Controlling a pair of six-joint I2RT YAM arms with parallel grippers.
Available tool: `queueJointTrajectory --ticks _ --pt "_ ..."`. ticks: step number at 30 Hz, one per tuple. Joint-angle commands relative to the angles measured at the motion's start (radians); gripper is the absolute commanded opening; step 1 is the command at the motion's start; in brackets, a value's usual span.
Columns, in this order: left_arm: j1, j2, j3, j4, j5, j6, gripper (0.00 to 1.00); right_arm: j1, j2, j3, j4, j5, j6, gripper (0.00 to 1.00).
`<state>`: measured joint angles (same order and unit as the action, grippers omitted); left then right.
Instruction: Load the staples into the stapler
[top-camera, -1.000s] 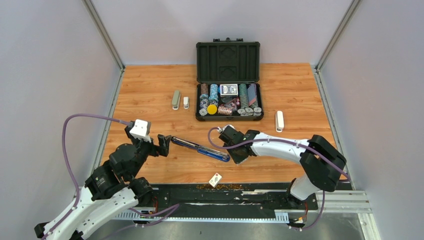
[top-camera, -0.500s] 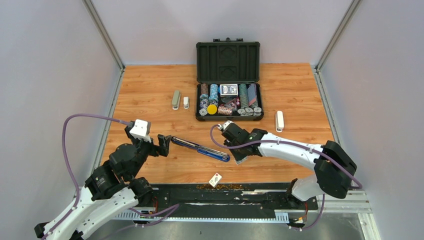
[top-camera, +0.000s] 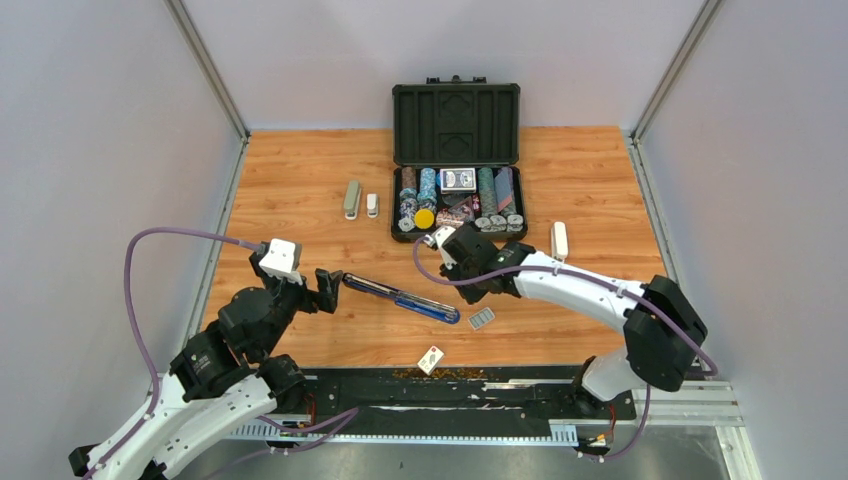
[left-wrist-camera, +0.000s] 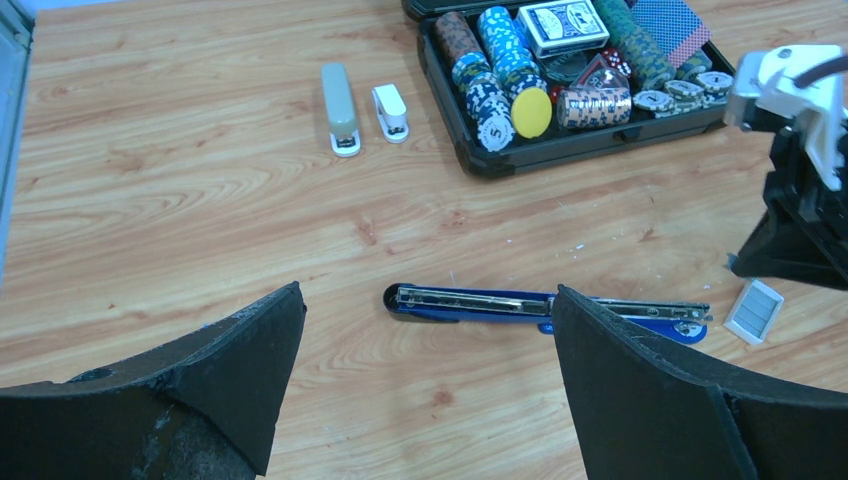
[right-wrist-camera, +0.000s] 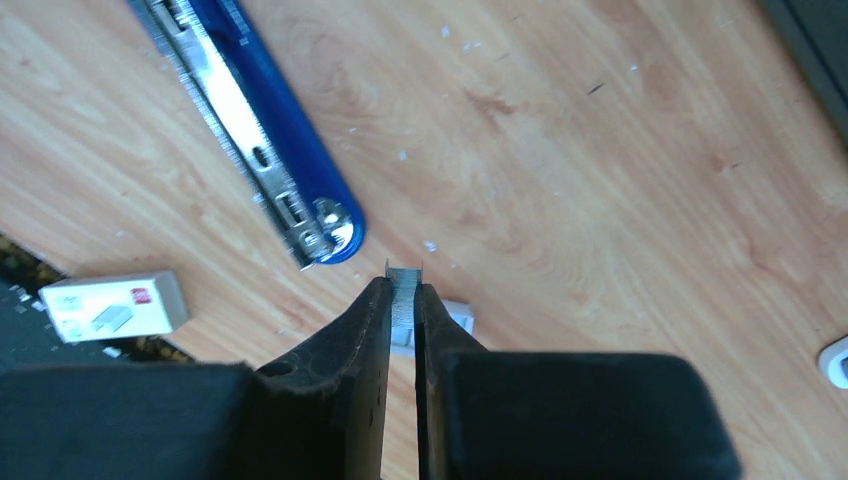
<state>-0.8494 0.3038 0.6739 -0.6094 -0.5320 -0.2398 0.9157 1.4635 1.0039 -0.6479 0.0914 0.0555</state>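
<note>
staples (right-wrist-camera: 404, 288), thin silvery ribbed strip, pinched in right jaws, left jaws spread wide

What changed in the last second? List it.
The right gripper drew back from the blue stapler's right end toward the poker chip case, shut on a thin strip of staples, uncovering a block of staples on the table. The left gripper, open at the stapler's other end, the stapler and the small white box stayed put.
</note>
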Motion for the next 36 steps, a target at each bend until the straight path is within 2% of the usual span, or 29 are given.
queueJointTrajectory --ticks 1,13,22,29,36 --pt "0.006 0.001 -0.004 0.034 0.005 0.017 1.00 -0.074 0.071 0.052 0.049 -0.038 -0.088 0.11" --pt "0.006 -0.001 -0.005 0.037 0.008 0.017 1.00 -0.138 0.269 0.114 0.102 -0.113 -0.131 0.14" --pt "0.006 0.000 -0.005 0.040 0.013 0.019 1.00 -0.138 0.325 0.160 0.024 -0.112 -0.125 0.22" --pt "0.007 0.000 -0.005 0.039 0.015 0.020 1.00 -0.138 0.357 0.207 -0.031 -0.109 -0.124 0.32" --pt "0.007 0.000 -0.005 0.039 0.016 0.019 1.00 -0.142 0.403 0.253 -0.073 -0.105 -0.133 0.34"
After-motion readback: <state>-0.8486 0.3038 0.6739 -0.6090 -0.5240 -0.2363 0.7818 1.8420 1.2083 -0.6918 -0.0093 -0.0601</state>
